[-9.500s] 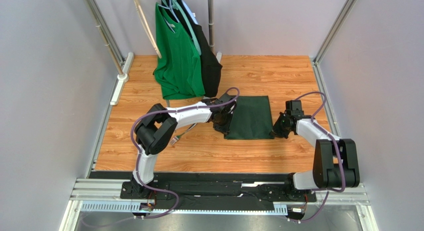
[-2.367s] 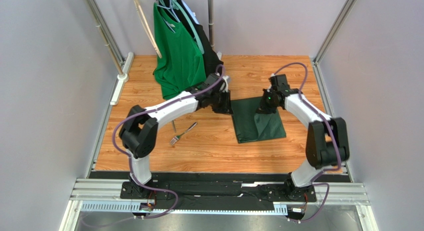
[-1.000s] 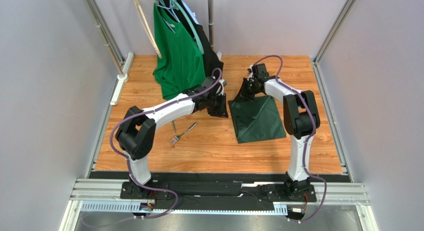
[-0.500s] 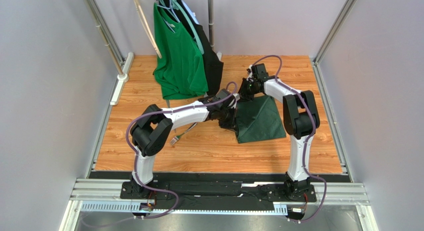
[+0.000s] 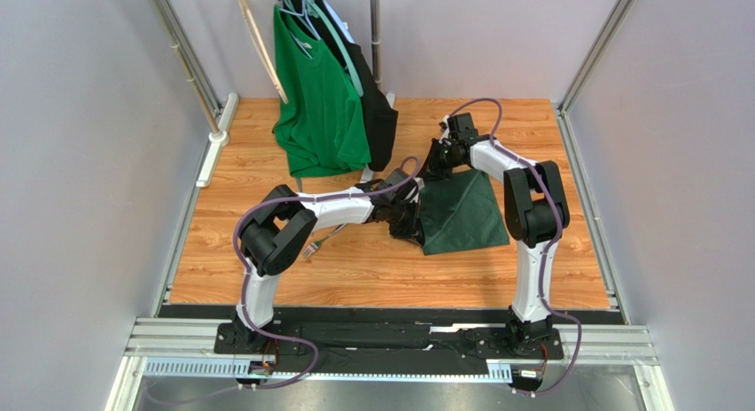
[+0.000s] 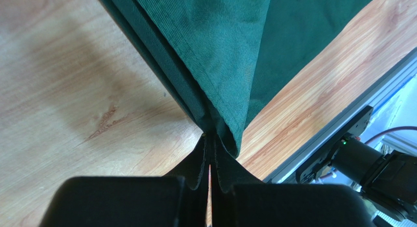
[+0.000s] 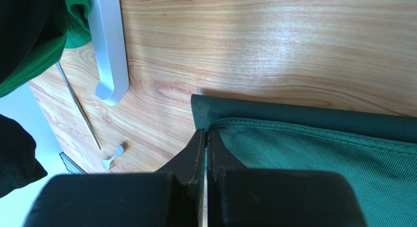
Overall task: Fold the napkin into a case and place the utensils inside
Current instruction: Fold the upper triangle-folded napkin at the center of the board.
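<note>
Napkin (image 5: 463, 214) pinched at two corners

Folded dark green cloth lies on the wooden table (image 5: 354, 274), its left edge lifted. The left gripper (image 6: 209, 139) is clamped tight on the napkin's near-left corner, several layers caught between its fingers. The right gripper (image 7: 205, 137) is closed on the hem of the upper layer at the napkin's far-left corner. A fork (image 5: 310, 249) lies left of the napkin, well apart, partly under the left arm

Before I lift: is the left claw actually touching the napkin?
Touching. The left wrist view shows the left claw shut on a folded edge of the napkin.
</note>
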Tool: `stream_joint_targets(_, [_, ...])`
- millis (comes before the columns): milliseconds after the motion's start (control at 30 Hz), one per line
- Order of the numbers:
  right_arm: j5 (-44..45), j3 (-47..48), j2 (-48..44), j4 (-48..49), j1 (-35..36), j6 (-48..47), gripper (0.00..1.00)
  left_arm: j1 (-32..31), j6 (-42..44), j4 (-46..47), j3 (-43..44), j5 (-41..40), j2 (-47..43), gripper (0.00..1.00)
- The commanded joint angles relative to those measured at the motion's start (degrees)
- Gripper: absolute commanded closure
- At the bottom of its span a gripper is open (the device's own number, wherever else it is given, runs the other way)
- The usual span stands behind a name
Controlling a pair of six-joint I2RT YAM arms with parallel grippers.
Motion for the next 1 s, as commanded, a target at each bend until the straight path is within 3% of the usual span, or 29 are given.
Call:
stream_joint_targets(0, [-0.8, 0.5, -0.9, 1.7, 0.2, 0.5, 1.00, -0.9, -2.0, 4.5, -2.1, 2.2, -0.6, 1.00])
stream_joint_targets(267, [-0.2, 0.1, -0.6, 1.7, 0.0, 0.5, 1.00, -2.0, -1.6, 6.8, -4.4, 0.3, -3.1, 1.00])
stream_joint_targets(433, [-0.3, -0.4, -0.9, 1.8, 0.1, 1.3, 1.00, -2.8, -0.4, 3.0, -2.7, -1.7, -1.7, 1.00])
stream_joint_targets(633, [-0.5, -0.9, -2.1, 1.7, -0.2, 1.2, 0.99, -2.6, 2.6, -3.4, -0.7, -8.6, -6.7, 1.00])
stream_joint_targets(967, [-0.6, -2.0, -4.3, 1.9, -0.6, 2.2, 1.00, 0.8, -2.6, -2.3, -0.4, -0.1, -4.1, 1.00])
